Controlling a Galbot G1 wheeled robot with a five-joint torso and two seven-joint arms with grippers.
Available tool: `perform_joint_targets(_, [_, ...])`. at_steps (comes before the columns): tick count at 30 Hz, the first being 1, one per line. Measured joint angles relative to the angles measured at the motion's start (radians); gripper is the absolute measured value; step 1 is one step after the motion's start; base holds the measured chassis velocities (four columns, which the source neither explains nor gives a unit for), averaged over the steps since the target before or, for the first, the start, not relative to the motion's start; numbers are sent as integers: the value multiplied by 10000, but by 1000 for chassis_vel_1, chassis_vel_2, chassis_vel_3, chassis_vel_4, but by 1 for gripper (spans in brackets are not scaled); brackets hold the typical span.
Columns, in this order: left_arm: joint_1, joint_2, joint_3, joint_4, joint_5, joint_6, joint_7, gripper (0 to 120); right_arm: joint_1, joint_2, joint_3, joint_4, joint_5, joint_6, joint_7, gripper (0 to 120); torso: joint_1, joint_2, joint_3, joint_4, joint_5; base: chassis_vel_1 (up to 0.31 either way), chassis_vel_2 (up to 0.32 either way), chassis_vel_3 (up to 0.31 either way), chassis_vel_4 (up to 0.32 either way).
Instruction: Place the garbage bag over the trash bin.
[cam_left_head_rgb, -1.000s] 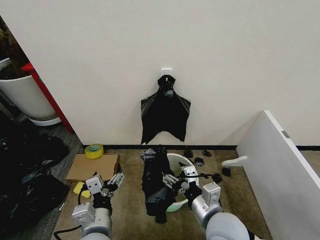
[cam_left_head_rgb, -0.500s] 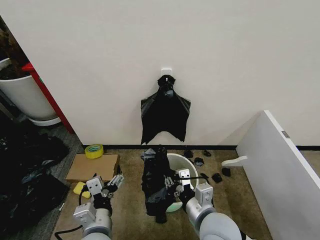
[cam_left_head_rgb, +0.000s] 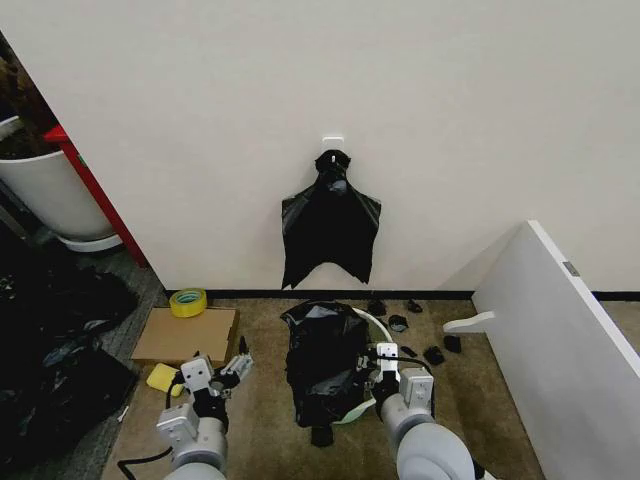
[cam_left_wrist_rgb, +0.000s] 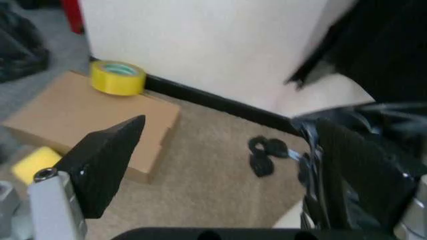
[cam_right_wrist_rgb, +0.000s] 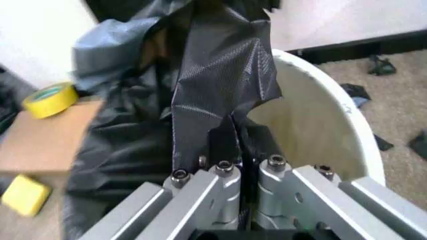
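The black glossy garbage bag (cam_left_head_rgb: 322, 358) hangs over the left and middle of the round white trash bin (cam_left_head_rgb: 377, 323), whose rim shows along the right side. In the right wrist view my right gripper (cam_right_wrist_rgb: 235, 139) is shut on a fold of the garbage bag (cam_right_wrist_rgb: 200, 85) just over the trash bin (cam_right_wrist_rgb: 337, 117). From the head view the right gripper (cam_left_head_rgb: 383, 358) sits at the bin's near right rim. My left gripper (cam_left_head_rgb: 238, 362) hovers open over the carpet left of the bin. Its two black fingers (cam_left_wrist_rgb: 103, 162) stand wide apart, holding nothing.
A flat black bag (cam_left_head_rgb: 330, 225) hangs from a wall hook behind the bin. A white board (cam_left_head_rgb: 560, 340) leans at the right. Cardboard (cam_left_head_rgb: 185, 333), yellow tape (cam_left_head_rgb: 187, 301) and a yellow sponge (cam_left_head_rgb: 160, 377) lie left. Black scraps (cam_left_head_rgb: 430, 353) dot the carpet. Black sheeting (cam_left_head_rgb: 50, 340) and a planter (cam_left_head_rgb: 45, 195) sit far left.
My right gripper has moved right with the bag's edge, spreading the bag from a narrow column across most of the bin's mouth. The left gripper has barely shifted.
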Motion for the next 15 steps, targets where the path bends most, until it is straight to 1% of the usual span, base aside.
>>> perform_joint_targets(5, [-510, 363, 154, 301, -1117, 222, 573, 100, 44, 179, 326, -500, 16, 194, -88, 0, 0, 0, 0, 1, 1, 0, 0, 0, 0])
perform_joint_targets(6, [-692, 474, 180, 389, -1372, 225, 741, 100, 66, 183, 355, -621, 6, 226, -134, 0, 0, 0, 0, -3, 0, 0, 0, 0, 0])
perform_joint_targets(8, [-799, 555, 194, 444, -1537, 225, 862, 100, 112, 183, 353, -726, -2, 248, -170, 0, 0, 0, 0, -4, 0, 0, 0, 0, 0])
perform_joint_targets(11, [-1144, 825, 256, 511, -2202, 273, 1078, 100, 288, 179, 280, -1036, -169, 302, -280, 0, 0, 0, 0, 5, 2, 0, 0, 0, 0])
perform_joint_targets(14, [-1686, 1084, 356, 514, -2914, 531, 1109, 100, 291, 133, 279, -1314, -774, 481, -440, 0, 0, 0, 0, -4, 0, 0, 0, 0, 0])
perform_joint_targets(15, [-1686, 1084, 356, 514, -2914, 531, 1109, 100, 291, 133, 279, -1314, -774, 481, -440, 0, 0, 0, 0, -4, 0, 0, 0, 0, 0])
